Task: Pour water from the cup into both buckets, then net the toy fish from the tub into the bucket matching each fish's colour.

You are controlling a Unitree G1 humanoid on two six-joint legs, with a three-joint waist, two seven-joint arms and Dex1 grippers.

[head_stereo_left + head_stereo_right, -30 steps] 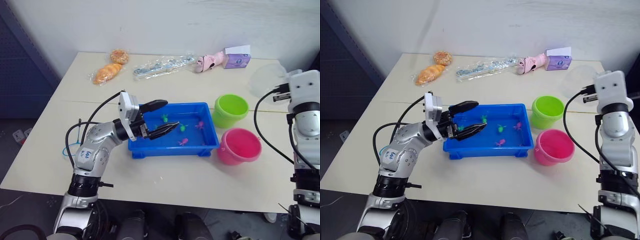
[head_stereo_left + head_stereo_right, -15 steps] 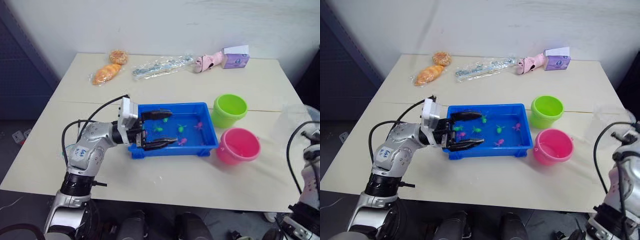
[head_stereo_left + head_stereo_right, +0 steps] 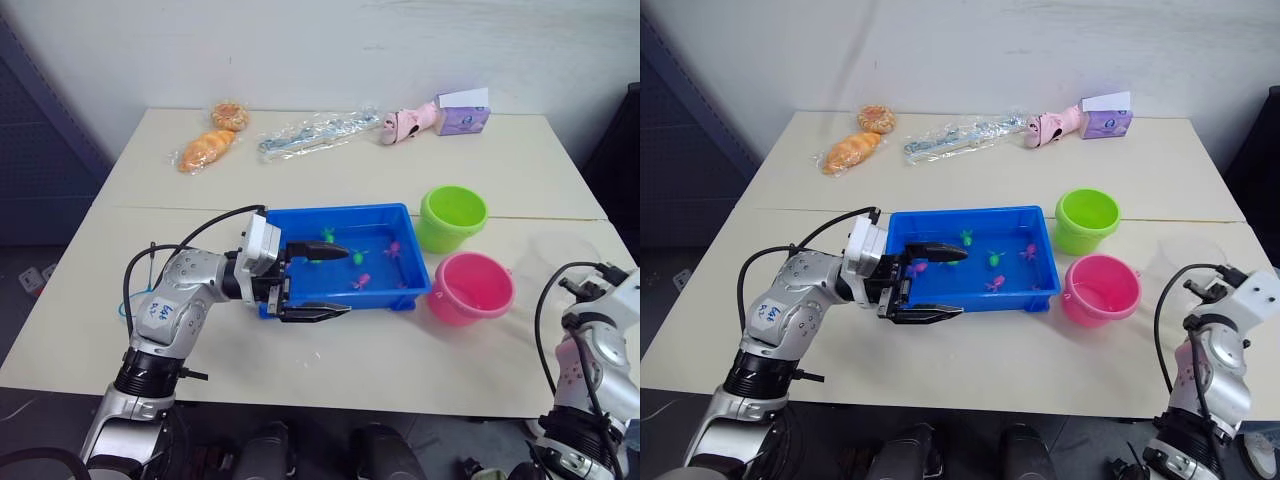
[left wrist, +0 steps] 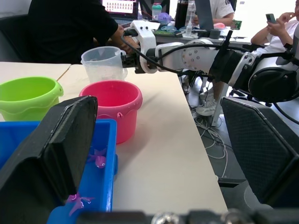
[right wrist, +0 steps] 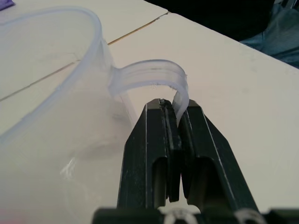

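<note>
At centre frame, blue tub (image 3: 300, 222) holding green and pink fish (image 3: 362, 281), left gripper (image 3: 318, 283) spread wide across its left end, green bucket (image 3: 452, 217) and pink bucket (image 3: 471, 289) to the right, lower right, right gripper (image 5: 174, 122) pinching handle of clear cup (image 5: 56, 121) on table (image 3: 330, 345).

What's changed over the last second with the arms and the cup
The right gripper, shut on the cup by its handle, came down from high beside the table to low near the pink bucket. The left gripper drew back to the tub's near-left corner, fingers open. Buckets, tub and fish stayed put.
</note>
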